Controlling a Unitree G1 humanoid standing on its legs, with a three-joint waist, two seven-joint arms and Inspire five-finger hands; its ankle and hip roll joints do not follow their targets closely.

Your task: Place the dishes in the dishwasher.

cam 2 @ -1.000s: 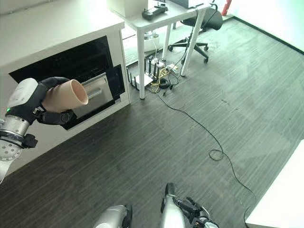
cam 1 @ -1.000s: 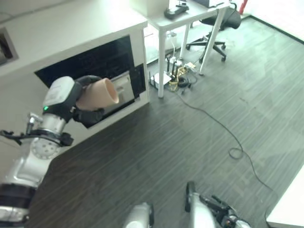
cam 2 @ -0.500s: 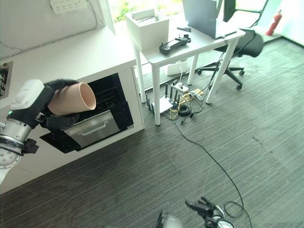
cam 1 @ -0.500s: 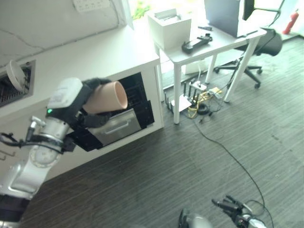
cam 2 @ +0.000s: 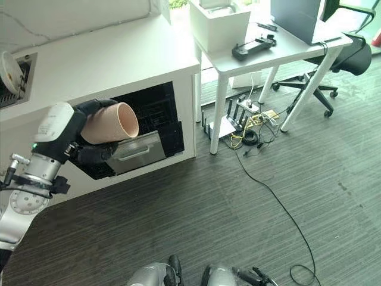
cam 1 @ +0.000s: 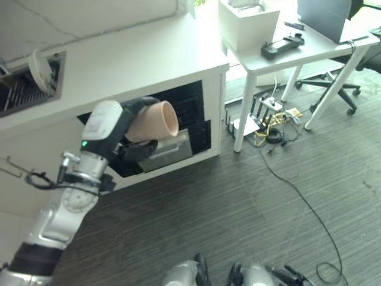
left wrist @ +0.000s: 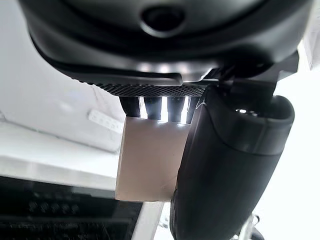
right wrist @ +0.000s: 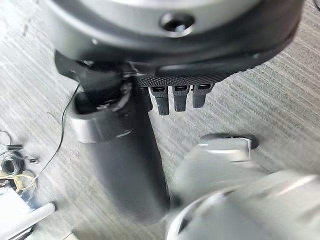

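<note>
My left hand (cam 1: 107,128) is shut on a peach-coloured cup (cam 1: 152,122) that lies on its side, with its open mouth turned towards the right. It holds the cup in the air just in front of the dark dishwasher opening (cam 1: 193,110) under the white counter (cam 1: 137,56). In the left wrist view the fingers and the thumb (left wrist: 225,165) wrap around the cup (left wrist: 147,160). A grey metal drawer front (cam 1: 169,149) sticks out of the opening below the cup. My right hand (right wrist: 125,165) hangs low above the floor, relaxed and holding nothing.
A sink rack with a white plate (cam 1: 40,68) sits in the counter at the far left. To the right stands a white desk (cam 1: 309,50) with a white box (cam 1: 247,24), and cables (cam 1: 271,128) lie underneath it. An office chair (cam 2: 351,56) is beyond it. A cable trails across the dark floor (cam 1: 238,214).
The camera has moved, so the counter top and sink rack now show. My left hand still holds the cup before the dishwasher opening. My right hand sits lower in the picture.
</note>
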